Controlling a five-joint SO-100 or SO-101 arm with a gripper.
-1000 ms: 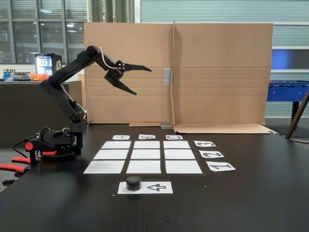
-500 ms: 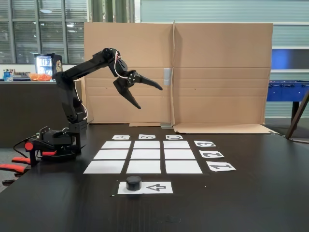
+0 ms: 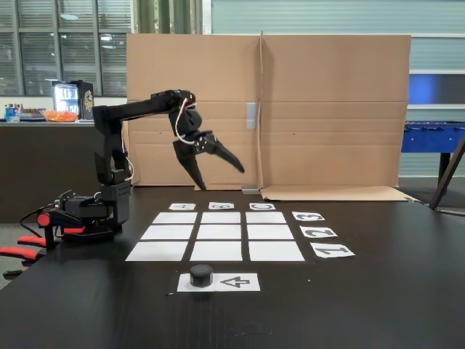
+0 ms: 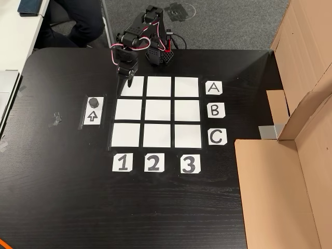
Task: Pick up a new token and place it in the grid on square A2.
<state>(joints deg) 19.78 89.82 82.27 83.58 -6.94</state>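
Token (image 3: 201, 275) alone beside printed arrow (image 3: 235, 282)

Token (image 4: 94, 101) on arrow sheet (image 4: 93, 111) — untouched.

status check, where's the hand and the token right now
Hand open, empty, up in the air over the grid. Token untouched on the arrow sheet. All squares bare, nothing in the way.
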